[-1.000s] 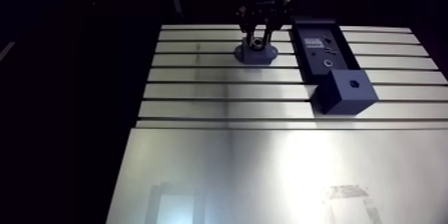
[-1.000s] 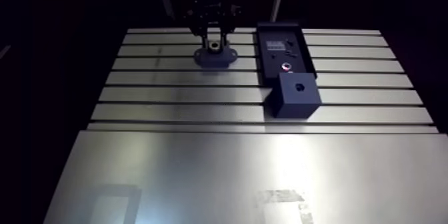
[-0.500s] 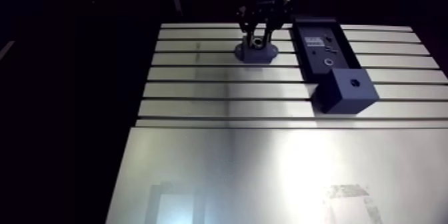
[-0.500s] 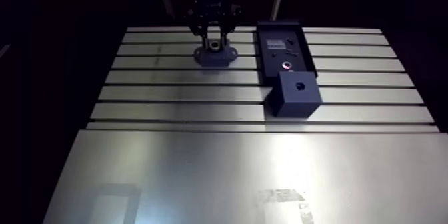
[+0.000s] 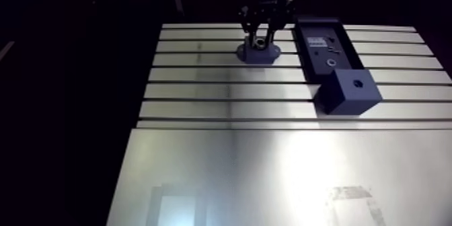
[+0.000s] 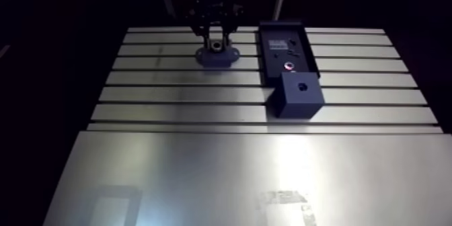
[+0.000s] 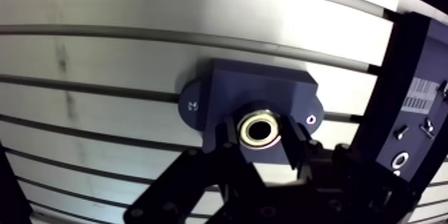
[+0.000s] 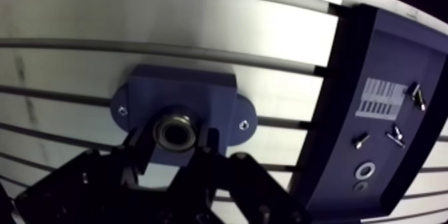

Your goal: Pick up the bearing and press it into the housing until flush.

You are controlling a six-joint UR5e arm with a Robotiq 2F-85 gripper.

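So here's where I'm at: my gripper [image 7: 263,137] is clamped on the bearing [image 7: 261,130], one finger each side of its outer ring, fingers [image 7: 230,135] only as far apart as the ring makes them. The bearing sits right over the bore of the housing [image 7: 267,90], which is by the far edge of the table [image 5: 269,168], a bit left of the middle. I can't tell if it has started into the bore or is just resting on the lip.

My worries:
- Cocking. If the ring goes in slightly tilted, pressing harder will probably jam it crooked instead of flush.
- My fingertips sit low on the ring, and they look likely to hit the housing's top face before the bearing bottoms out. I'd guess I have to let go and push from above to finish.
- The housing looks bolted down from what I can see (both ear holes look to have a screw in), so a sideways push shouldn't slide it along the slots.
- The tray [image 8: 373,47] with its screws [image 8: 416,95] and washer [image 8: 365,171] is just beside the housing on the right, with a dark block [image 5: 350,91] at its near end. Drifting that way could bump it.

Pose-wise, my wrist comes straight down over the housing, fingers pointing at the table.
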